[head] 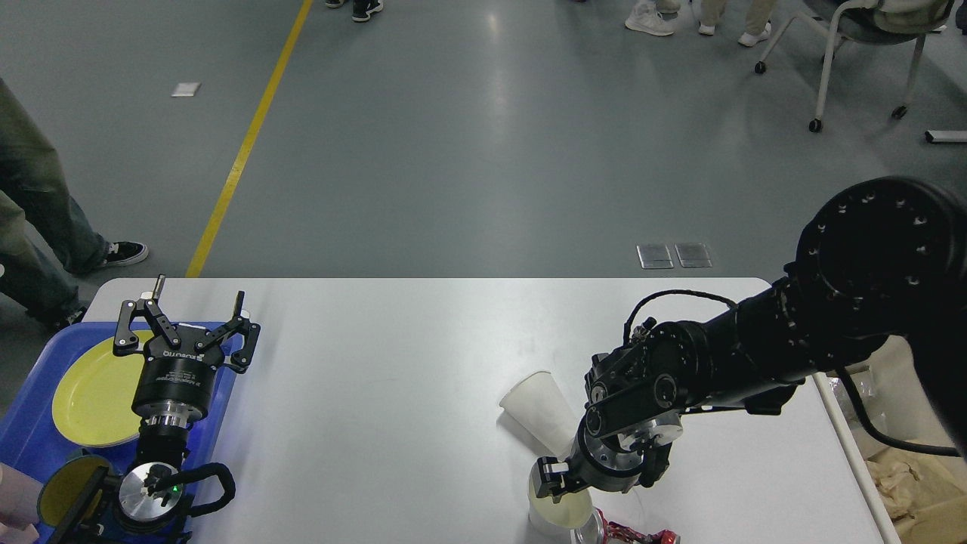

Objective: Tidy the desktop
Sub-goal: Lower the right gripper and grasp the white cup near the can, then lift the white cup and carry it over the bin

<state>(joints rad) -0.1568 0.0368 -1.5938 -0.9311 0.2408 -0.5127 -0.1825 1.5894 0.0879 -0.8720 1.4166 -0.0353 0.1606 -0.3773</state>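
The white desktop fills the lower part of the head view. A white paper cup stands upright near the front edge, and a second pale cup lies tipped on its side just behind it. A crushed red can lies at the bottom edge beside the upright cup. My right gripper points down over the upright cup with its jaws apart; one finger sits at the cup's rim. My left gripper is open and empty above the tray's far end.
A blue tray at the left edge holds a yellow plate and a yellow bowl. A beige bin with crumpled paper stands off the right edge. People's legs and a wheeled chair are on the floor beyond.
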